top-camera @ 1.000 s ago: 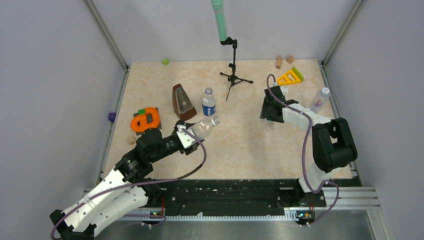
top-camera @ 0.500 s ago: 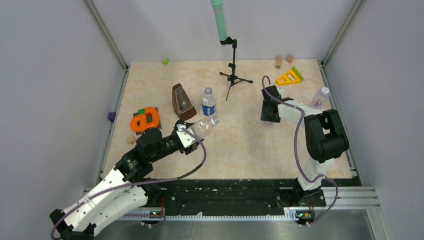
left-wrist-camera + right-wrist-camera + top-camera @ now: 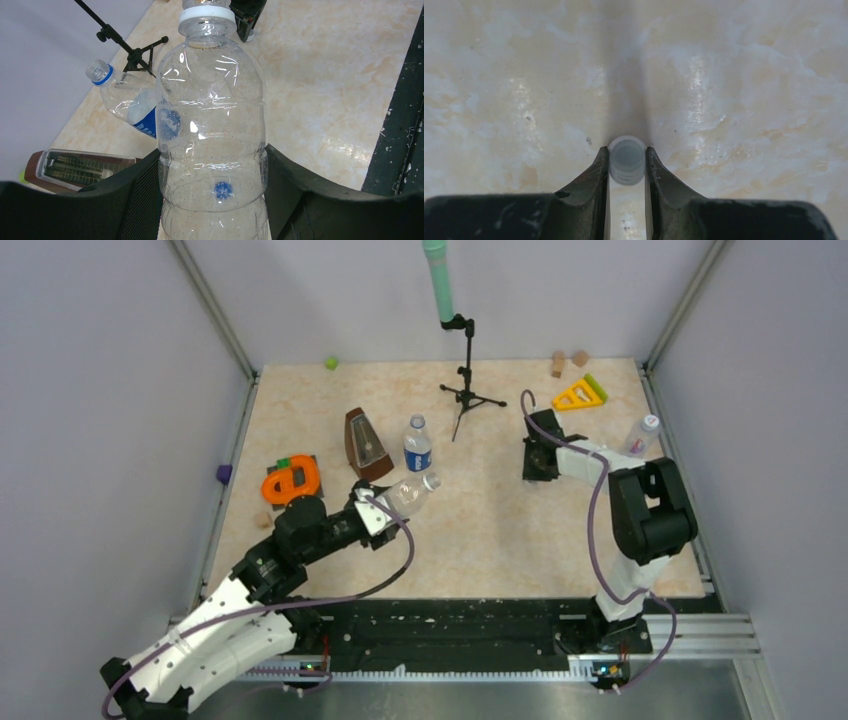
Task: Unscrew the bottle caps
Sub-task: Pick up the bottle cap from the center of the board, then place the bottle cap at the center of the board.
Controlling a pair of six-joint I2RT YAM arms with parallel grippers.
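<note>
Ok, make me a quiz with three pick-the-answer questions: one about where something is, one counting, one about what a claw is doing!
1. Where is the plain clear bottle?
A) in the left gripper
B) beside the yellow triangle
C) on the metronome

2. How many bottles are there?
A) two
B) three
C) five

3. What is the right gripper doing?
A) hanging open in the air
B) shut on a small white cap
C) squeezing the metronome

Answers:
1 A, the bottle sits between its jaws.
2 B, the held one, the labelled bottle and the bottle near the right wall.
3 B, its jaws pinch the cap down on the table.
</note>
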